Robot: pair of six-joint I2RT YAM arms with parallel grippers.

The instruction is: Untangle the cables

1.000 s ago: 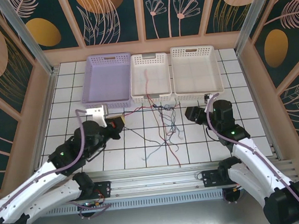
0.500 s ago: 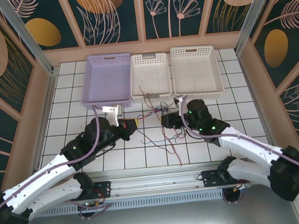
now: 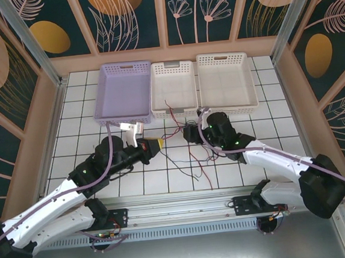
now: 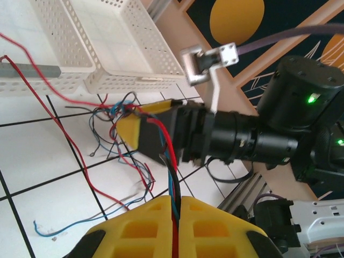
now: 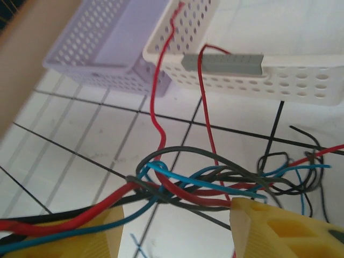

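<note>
The thin, limp red, blue and black cables (image 5: 161, 187) lie knotted on the bench (image 3: 80, 113) at the top view's centre, with one bundle pinched in the closed left tool (image 4: 177, 201), while the half-open right tool (image 5: 177, 215) straddles the knot, likely the best light-grip spot.

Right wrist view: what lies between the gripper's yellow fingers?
The tangled knot of red, blue and dark cables lies inside the open right gripper, as the right wrist view shows.
</note>
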